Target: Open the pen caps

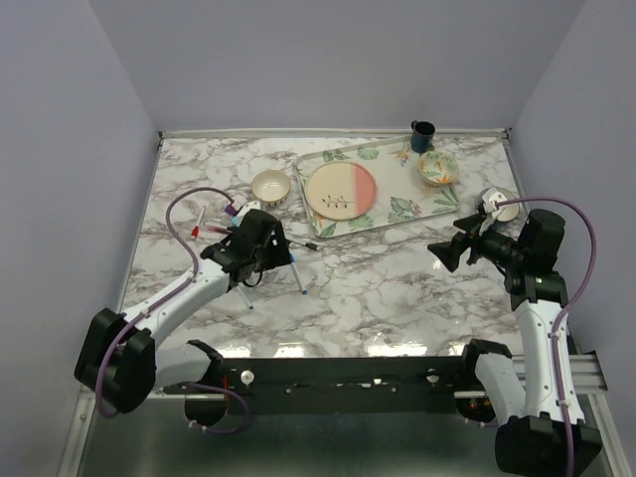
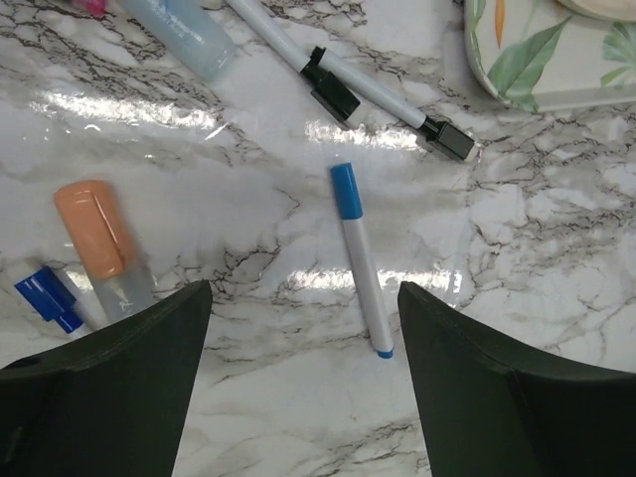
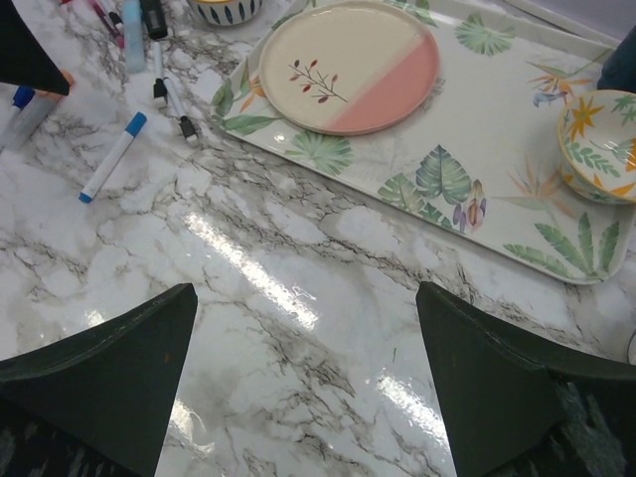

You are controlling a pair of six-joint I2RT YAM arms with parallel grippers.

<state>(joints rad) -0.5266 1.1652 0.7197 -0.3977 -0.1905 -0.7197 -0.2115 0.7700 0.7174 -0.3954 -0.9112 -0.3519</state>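
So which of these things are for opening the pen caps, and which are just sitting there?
For the job:
blue-capped pen
orange-capped pen
black-capped pens
light blue pen

Just lying about:
tray
plate
white bowl
flowery bowl
mug

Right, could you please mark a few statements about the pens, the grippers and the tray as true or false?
1. The slim white pen with a blue cap lies flat on the marble table, untouched, under the open left gripper. True.
2. The right gripper is shut on a pen. False: it hangs open and empty over bare marble.
3. The round pink-and-cream plate sits on the leaf-patterned tray. True.
4. The orange cap is off its thick marker. False: it sits on the barrel.
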